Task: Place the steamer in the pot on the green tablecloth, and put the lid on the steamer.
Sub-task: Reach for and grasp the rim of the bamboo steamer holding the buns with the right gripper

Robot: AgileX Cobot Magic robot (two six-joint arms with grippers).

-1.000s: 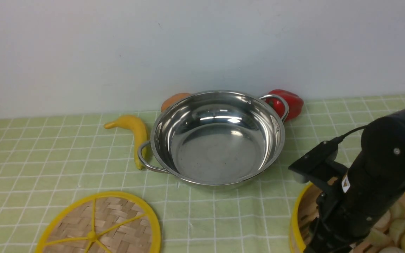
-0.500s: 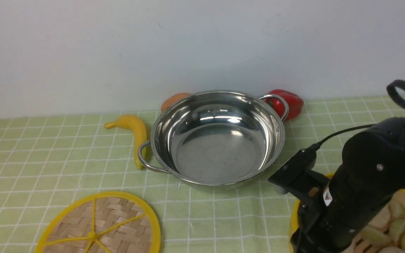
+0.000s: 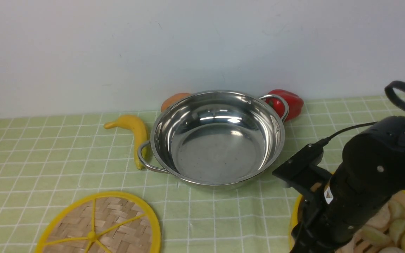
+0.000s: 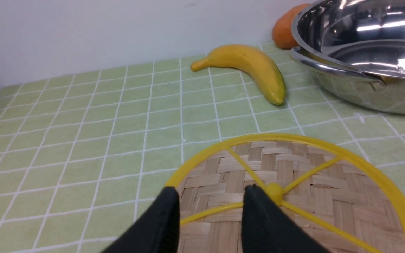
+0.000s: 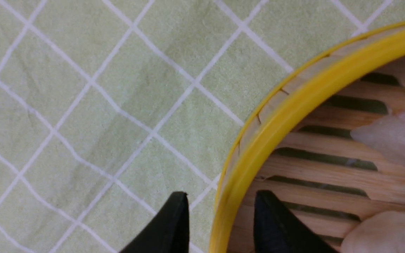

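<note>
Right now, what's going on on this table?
The right gripper is open astride the yellow rim of the steamer, one finger inside, one outside, not clamped yet. The left gripper is open just short of the lid, on its near side. The pot sits empty on the green tablecloth.

The right claw [image 5: 222, 196] straddles the steamer [image 5: 269, 137] wall: one black finger [image 5: 174, 228] is outside, over the green tablecloth [image 5: 83, 88], the other inside above the slats (cloth shows between the outer finger and the wall). Pale dumplings [image 5: 396, 137] lie in the steamer.
</note>
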